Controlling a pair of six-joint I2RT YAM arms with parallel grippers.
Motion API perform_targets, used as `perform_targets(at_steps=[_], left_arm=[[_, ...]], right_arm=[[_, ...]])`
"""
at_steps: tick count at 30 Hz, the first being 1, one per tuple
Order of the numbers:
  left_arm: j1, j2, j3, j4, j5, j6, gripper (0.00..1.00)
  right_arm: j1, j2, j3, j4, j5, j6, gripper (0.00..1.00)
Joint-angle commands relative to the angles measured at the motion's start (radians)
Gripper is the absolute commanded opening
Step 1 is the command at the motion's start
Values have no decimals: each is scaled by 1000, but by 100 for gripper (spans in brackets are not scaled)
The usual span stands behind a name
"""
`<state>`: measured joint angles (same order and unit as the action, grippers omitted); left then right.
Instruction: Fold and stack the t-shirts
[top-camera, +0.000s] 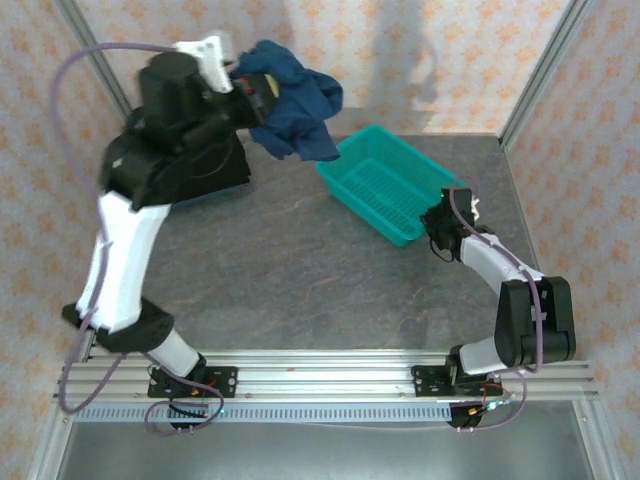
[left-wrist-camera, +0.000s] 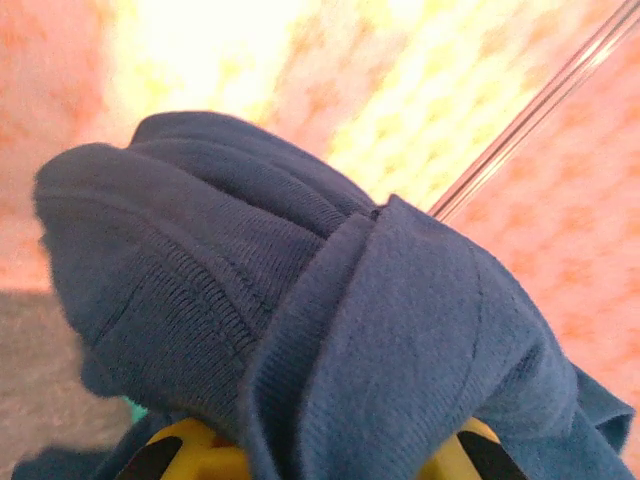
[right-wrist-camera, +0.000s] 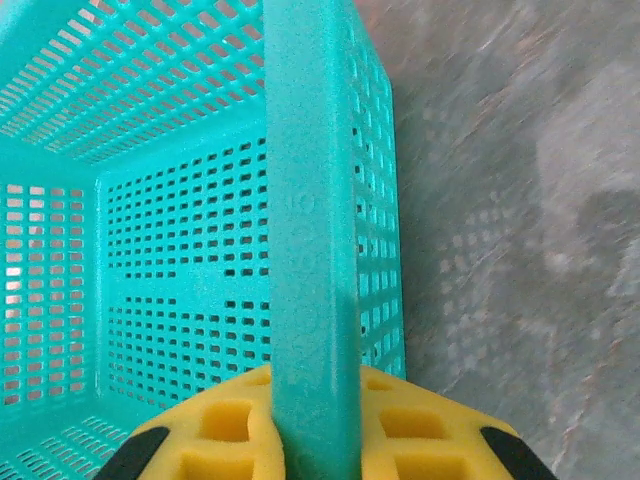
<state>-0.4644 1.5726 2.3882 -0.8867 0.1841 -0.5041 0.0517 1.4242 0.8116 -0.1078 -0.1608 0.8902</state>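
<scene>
I was watching the rig remotely. The teal mesh basket (top-camera: 400, 236) sat on the grey stone-patterned table (top-camera: 280, 265), towards its back right, turned at an angle.

The left gripper (top-camera: 250, 95) was raised high, up and to the left of the basket, above the table's back edge. It was clamped on the navy blue t-shirt (top-camera: 296, 112), which hung from it in a crumpled bunch, clear of the table. The shirt's lowest folds dangled just above the basket's left corner. I could not tell from overhead whether cloth and basket touched.

In the left wrist view, the bunched navy cloth wrapped over the yellow fingers (left-wrist-camera: 185, 452), its ribbed seams and folds close to the lens. The shirt's print was not visible in the folds.

The right gripper (top-camera: 441, 226) was low at the basket's right end. It was closed on the basket's rim. In the right wrist view the flat teal rim ran straight down between the yellow pads (right-wrist-camera: 232, 422), one on each side of the wall. The perforated inside of the basket lay to the left of that rim, and bare table to its right.

A black shape (top-camera: 215, 168) lay on the table to the left of the basket, partly under the left arm. I could not tell whether it was cloth.
</scene>
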Motion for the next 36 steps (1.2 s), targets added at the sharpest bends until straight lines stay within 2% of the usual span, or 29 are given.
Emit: perform_targets(at_steps=[1, 6, 11, 12, 13, 14, 16, 17, 19, 23, 24, 26, 27, 29, 31, 32, 36], left_arm=[[1, 60, -140, -73, 40, 2, 0], [-26, 31, -450, 91, 111, -24, 0], [-70, 133, -645, 239, 158, -60, 0], [-71, 164, -675, 268, 169, -70, 14], [-74, 198, -685, 293, 194, -72, 35], [-74, 223, -684, 295, 209, -75, 47], [-75, 260, -664, 271, 216, -89, 61], [-75, 260, -659, 261, 210, -85, 76], [-74, 235, -648, 212, 151, -63, 98], [-42, 177, -632, 86, 60, -36, 100], [-26, 151, -651, 73, 52, -39, 100], [5, 86, -718, 76, 41, -49, 100], [22, 45, -768, 87, 32, -54, 100], [54, -34, -865, 105, 24, -56, 100], [79, -109, -964, 121, 7, -50, 100], [89, -145, -1013, 121, -12, -51, 100], [139, -219, -1163, 105, -34, -81, 100]], right_arm=[[-56, 16, 5, -37, 172, 121, 0], [-134, 51, 15, 2, 280, 235, 0], [-200, 162, 107, 38, 284, 258, 0], [-209, 191, 133, 43, 282, 256, 0], [-220, 223, 161, 43, 277, 256, 0], [-226, 251, 186, 48, 266, 252, 0], [-239, 315, 254, 25, 243, 235, 0], [-241, 339, 279, 17, 240, 228, 0], [-245, 388, 315, 23, 225, 220, 0], [-251, 455, 364, 25, 206, 211, 3], [-251, 464, 369, 25, 205, 213, 8], [-255, 470, 374, 32, 179, 214, 28], [-256, 467, 372, 41, 156, 216, 41], [-257, 448, 361, 69, 88, 218, 58], [-254, 410, 345, 100, -3, 206, 68], [-251, 388, 333, 108, -49, 192, 82], [-240, 241, 271, 25, -162, 114, 95]])
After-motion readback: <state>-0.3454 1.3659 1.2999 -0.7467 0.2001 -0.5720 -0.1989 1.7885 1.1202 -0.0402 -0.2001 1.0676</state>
